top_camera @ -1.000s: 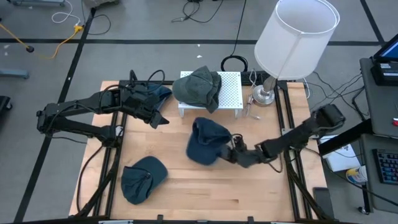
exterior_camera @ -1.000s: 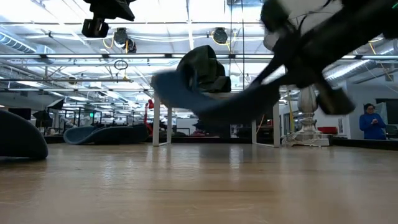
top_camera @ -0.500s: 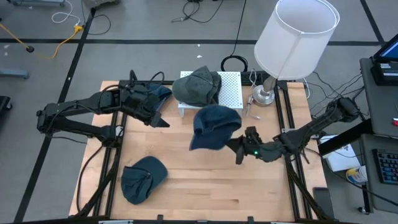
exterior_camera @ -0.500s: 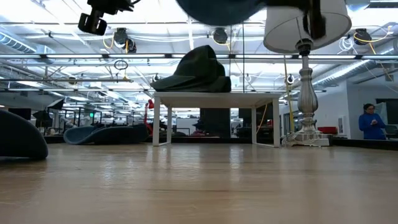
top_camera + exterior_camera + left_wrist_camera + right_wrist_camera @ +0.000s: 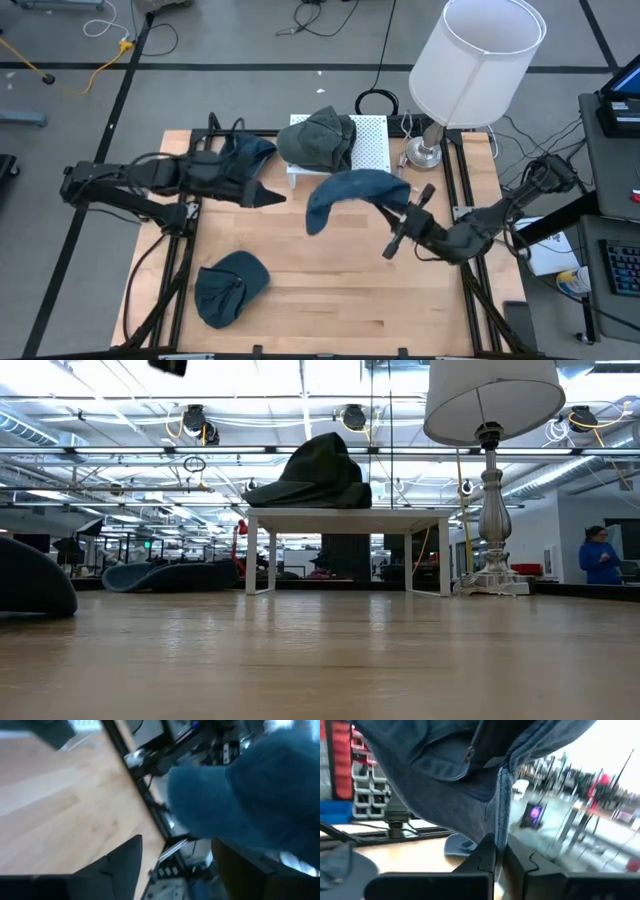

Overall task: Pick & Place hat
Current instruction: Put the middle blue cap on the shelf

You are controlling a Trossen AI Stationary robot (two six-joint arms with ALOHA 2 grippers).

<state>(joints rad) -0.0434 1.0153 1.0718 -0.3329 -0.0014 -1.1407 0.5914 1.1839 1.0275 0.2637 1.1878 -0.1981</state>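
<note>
Your right gripper has its fingers clenched on the blue hat, which hangs off them above the tabletop, just short of the white stand bearing a green hat. Placing remains. Your left gripper hovers nearby, fingers released and empty.

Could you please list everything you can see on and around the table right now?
Held hat: one, blue, lifted above the table's middle, pinched by the right end effector.
Hat on stand: one, dark green, on the white stand.
Hat at front: one, blue, front-left of the table.
Hat at back: one, blue, back-left, beside the left arm.
Stand: one, white, back centre.
Lamp: one, white shade, back-right.
Table: one, light wood.
Person: one, far right of the room.
Left end effector: open, left of the held hat.
Right end effector: shut on the hat.
</note>
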